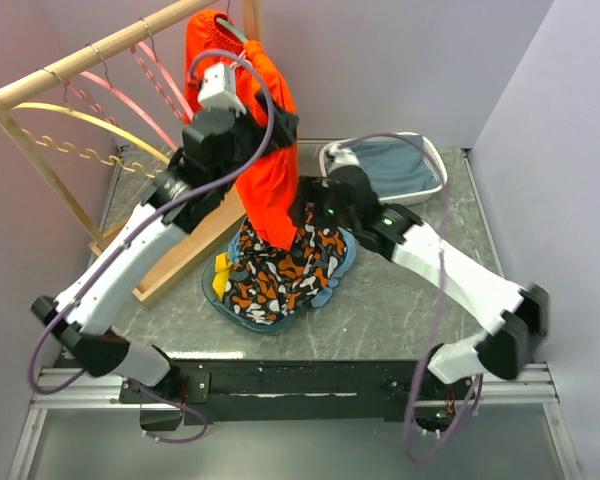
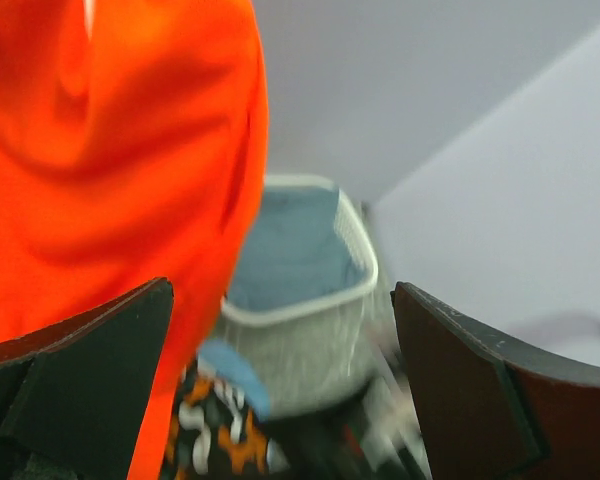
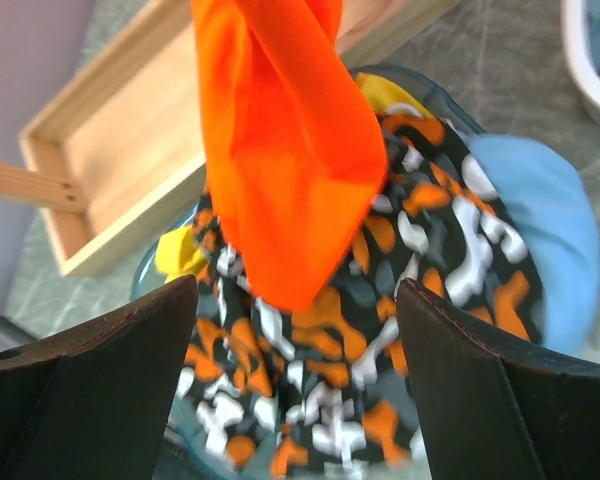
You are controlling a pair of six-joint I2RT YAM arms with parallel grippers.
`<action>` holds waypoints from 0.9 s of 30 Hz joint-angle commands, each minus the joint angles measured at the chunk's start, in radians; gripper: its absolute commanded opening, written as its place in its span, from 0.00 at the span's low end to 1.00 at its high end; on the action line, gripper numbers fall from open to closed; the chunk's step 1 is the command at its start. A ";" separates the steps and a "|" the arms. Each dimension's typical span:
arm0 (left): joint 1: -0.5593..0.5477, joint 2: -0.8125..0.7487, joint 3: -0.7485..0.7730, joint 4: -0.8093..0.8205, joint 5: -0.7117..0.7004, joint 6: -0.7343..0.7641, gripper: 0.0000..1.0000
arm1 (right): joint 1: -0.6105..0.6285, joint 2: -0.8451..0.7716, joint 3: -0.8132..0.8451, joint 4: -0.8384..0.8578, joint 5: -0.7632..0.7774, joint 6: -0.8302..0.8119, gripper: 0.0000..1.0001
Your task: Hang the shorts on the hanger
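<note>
So it looks like we're nearly done: the shorts (image 1: 250,130) drape over the hanger (image 1: 236,33), just left of our open, empty left gripper (image 2: 280,290) and dangling ahead of the equally open right gripper (image 3: 295,285), with only backing off left.

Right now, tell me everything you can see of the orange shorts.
The shorts are bright orange-red soft cloth, hanging lengthwise from up by the wooden rail, gathered waistband on top, folds running down to a narrow tip over the patterned garment; contact there is unclear. The hanger shows only as a thin green strip at the waistband. The left gripper and right gripper are open, gripping nothing.
</note>
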 commanded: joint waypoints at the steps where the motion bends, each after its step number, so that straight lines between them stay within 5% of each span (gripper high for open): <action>1: -0.080 -0.138 -0.134 -0.038 0.025 -0.015 0.97 | 0.002 0.213 0.192 0.061 0.032 -0.067 0.87; 7: -0.201 -0.271 -0.261 -0.113 0.023 -0.009 0.97 | -0.056 0.526 0.527 -0.051 0.110 -0.043 0.84; 15: -0.247 -0.436 -0.410 -0.193 0.017 -0.024 0.97 | -0.153 0.736 0.825 -0.097 0.130 0.000 0.84; 23: -0.246 -0.488 -0.485 -0.187 0.043 -0.024 0.97 | -0.201 0.746 0.799 -0.019 0.084 0.011 0.84; 27: -0.246 -0.492 -0.516 -0.176 0.052 -0.027 0.96 | -0.188 0.657 0.648 0.044 0.084 -0.007 0.84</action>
